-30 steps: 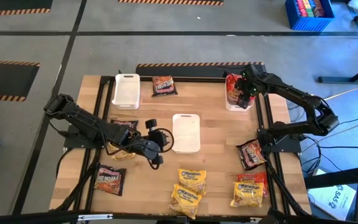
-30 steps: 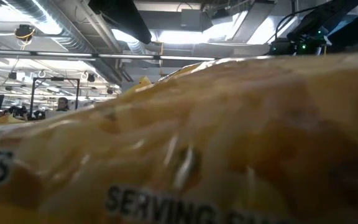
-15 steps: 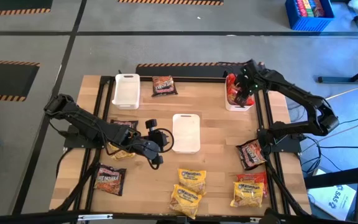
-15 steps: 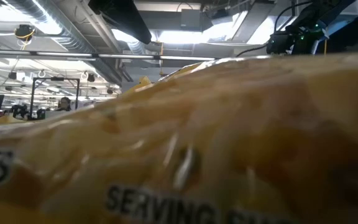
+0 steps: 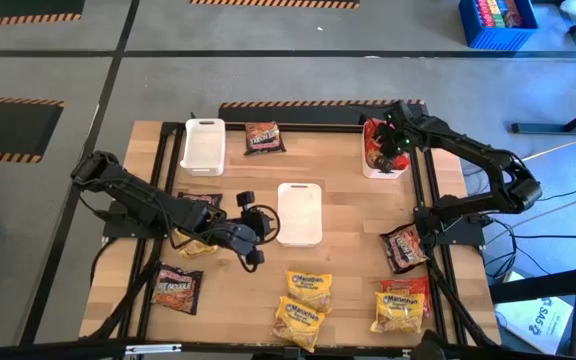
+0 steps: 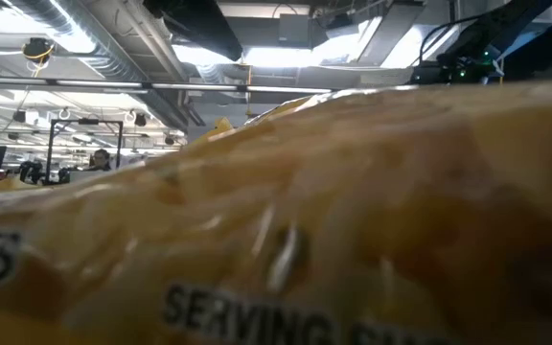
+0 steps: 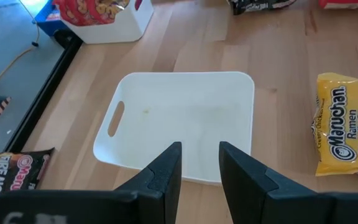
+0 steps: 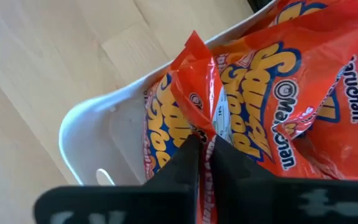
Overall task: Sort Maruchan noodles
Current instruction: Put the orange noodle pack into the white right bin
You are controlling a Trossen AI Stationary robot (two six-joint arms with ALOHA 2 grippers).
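Now right claw newly closed

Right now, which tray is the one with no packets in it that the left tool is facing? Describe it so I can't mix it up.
Start at the wooden table and go to its middle. The white tray there lies just beyond the left tool. The tray at the far right holds red packets, and the other empty tray sits at the far left.

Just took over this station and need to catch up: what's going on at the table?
The right gripper is at the white plastic tray on the table's far right, jaws pinched on a crinkly red noodle packet standing among other red packets there. The left gripper hovers by the empty white rectangular tray mid-table, holding nothing. Yellow noodle packets and dark ones lie unsorted on the wood.
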